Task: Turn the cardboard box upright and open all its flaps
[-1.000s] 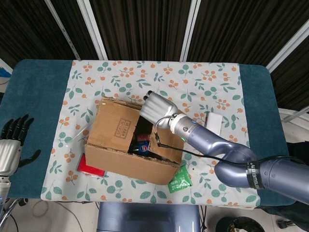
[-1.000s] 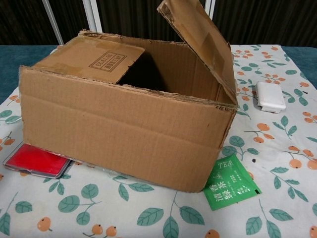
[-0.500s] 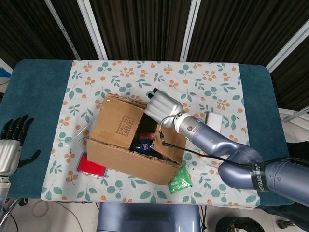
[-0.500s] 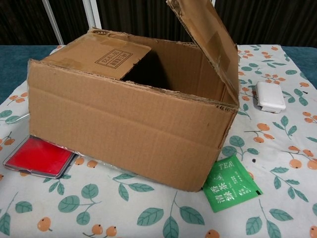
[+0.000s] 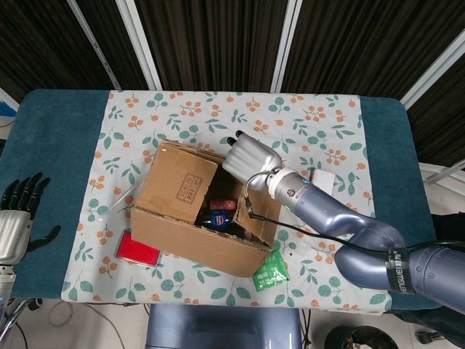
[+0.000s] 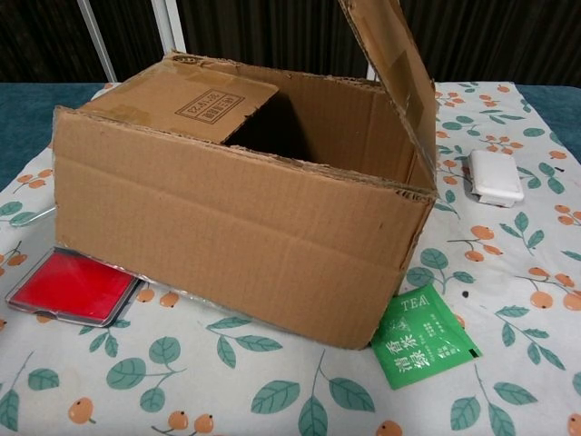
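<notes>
The right hand (image 5: 251,155) is a pale silver shell with dark fingertips, joined through a light metallic wrist ring to a glossy blue-grey arm (image 5: 341,229) of rounded segments. A thin black cable (image 5: 256,218) loops from the wrist along the forearm, and a black band with small white lettering circles the arm nearer the shoulder. The left hand (image 5: 16,218), at the left edge of the head view, has black fingers on a silver-grey palm and wrist.
</notes>
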Motion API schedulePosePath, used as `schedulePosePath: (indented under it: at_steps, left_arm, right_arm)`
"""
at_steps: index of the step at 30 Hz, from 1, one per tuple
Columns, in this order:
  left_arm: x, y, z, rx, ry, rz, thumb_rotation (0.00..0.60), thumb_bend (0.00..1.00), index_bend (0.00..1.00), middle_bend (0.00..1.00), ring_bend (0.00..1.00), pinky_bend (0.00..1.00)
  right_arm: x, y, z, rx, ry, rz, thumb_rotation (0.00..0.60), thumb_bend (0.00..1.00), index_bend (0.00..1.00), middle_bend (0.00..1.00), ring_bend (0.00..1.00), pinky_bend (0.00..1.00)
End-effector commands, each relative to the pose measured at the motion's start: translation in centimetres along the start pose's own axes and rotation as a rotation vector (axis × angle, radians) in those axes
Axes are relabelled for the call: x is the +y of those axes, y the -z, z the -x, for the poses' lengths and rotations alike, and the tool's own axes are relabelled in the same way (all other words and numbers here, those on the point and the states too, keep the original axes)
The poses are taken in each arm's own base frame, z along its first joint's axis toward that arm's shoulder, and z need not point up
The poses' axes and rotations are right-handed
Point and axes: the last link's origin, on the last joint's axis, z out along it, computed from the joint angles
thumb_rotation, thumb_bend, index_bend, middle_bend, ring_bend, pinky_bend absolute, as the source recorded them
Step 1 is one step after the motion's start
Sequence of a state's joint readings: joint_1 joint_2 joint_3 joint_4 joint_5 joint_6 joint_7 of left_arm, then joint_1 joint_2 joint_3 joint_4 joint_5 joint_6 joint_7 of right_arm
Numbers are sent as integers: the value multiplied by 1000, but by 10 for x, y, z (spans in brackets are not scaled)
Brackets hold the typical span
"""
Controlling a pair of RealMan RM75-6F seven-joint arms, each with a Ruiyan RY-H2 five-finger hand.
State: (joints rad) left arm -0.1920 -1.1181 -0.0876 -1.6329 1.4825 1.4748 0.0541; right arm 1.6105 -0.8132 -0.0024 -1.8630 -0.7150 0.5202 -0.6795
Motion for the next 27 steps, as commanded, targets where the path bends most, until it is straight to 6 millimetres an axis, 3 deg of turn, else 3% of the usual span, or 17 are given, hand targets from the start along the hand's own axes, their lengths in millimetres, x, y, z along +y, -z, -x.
schedulePosePath:
  at_steps: [1, 27]
  left_arm:
    - [0, 0, 0, 0, 0, 0, 600, 212, 0, 0, 0, 0]
    - [0, 1, 0, 1, 3, 2, 600, 212, 0, 0, 0, 0]
  right_arm:
    - [2, 2, -2, -2, 3, 4, 600, 1000, 644, 436, 202, 257]
    - [33, 38, 4, -48, 50, 93, 600, 1000, 641, 432, 197, 250]
